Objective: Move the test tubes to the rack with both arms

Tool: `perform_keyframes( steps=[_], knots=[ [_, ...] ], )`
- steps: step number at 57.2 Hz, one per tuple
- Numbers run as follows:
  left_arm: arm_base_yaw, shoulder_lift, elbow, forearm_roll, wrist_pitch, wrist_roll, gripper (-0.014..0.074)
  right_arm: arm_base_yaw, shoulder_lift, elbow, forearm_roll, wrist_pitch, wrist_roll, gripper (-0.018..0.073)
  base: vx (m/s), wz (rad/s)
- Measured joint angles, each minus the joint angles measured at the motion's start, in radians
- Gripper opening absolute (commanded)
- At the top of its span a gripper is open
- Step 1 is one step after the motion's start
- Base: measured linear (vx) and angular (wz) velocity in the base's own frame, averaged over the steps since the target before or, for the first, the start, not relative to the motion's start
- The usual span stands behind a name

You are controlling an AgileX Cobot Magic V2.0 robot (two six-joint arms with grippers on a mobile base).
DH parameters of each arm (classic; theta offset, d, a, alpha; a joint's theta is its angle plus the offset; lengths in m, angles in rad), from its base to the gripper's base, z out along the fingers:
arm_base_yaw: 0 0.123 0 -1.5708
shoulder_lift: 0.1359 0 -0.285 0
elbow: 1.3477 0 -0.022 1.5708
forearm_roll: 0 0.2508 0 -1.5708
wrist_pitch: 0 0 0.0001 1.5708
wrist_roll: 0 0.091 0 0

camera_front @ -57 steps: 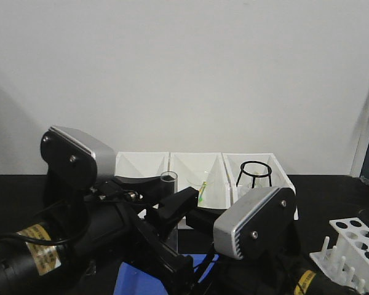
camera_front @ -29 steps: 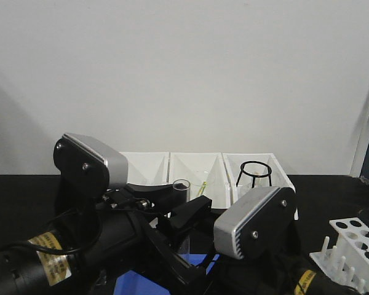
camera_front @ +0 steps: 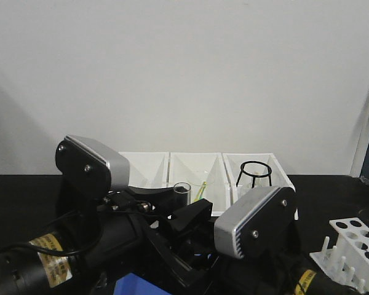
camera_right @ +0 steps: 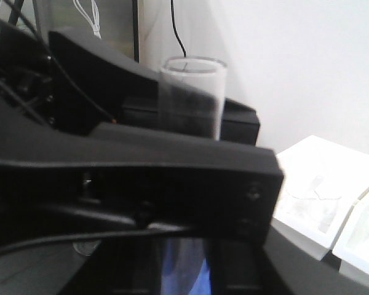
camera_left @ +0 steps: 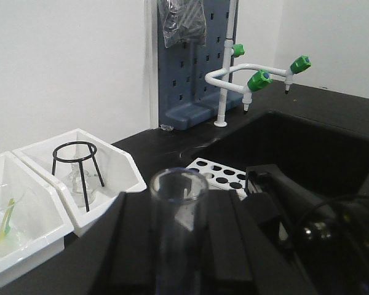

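My left gripper (camera_front: 175, 201) is shut on a clear test tube (camera_front: 182, 187) and holds it upright above the bench. In the left wrist view the tube (camera_left: 178, 187) stands between the two black fingers of the left gripper (camera_left: 179, 201). My right gripper (camera_front: 194, 218) sits around the lower part of the tube. In the right wrist view the right gripper (camera_right: 184, 270) has its fingers closed in on the tube, with blue showing between them, and the tube (camera_right: 192, 98) rises behind the left finger that crosses in front. The white rack (camera_front: 357, 241) stands at the front right, and shows in the left wrist view (camera_left: 220, 174).
Three white bins (camera_front: 144, 163) line the back wall; the middle one holds a beaker (camera_front: 200, 183), the right one a black wire tripod (camera_front: 255, 172). A blue mat (camera_front: 135, 287) lies under the arms. A sink (camera_left: 307, 147) and a green-tipped faucet (camera_left: 246, 77) lie beyond the rack.
My left arm has moved right a little, carrying the tube toward the right gripper. The right arm has barely moved. Less of the blue mat shows.
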Motion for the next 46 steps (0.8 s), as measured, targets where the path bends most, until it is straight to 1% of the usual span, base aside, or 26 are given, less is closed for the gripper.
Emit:
perform_keyframes(
  steps=[8,20,28,37,46],
  knots=[
    [0.0,0.0,0.0,0.0,0.0,-0.012,-0.0017,0.0,0.0,0.0,0.0,0.0,0.0,-0.0015,0.0,0.0],
    [0.0,0.0,0.0,0.0,0.0,-0.014,-0.0012,0.0,0.0,0.0,0.0,0.0,0.0,-0.0011,0.0,0.0],
    [0.0,0.0,0.0,0.0,0.0,-0.014,0.0024,0.0,0.0,0.0,0.0,0.0,0.0,-0.0011,0.0,0.0],
    [0.0,0.0,0.0,0.002,0.001,-0.014,0.0141,0.0,0.0,0.0,0.0,0.0,0.0,-0.0011,0.0,0.0],
    [0.0,0.0,0.0,0.003,0.01,-0.014,0.0325,0.0,0.0,0.0,0.0,0.005,0.0,-0.0009,0.0,0.0]
  ],
)
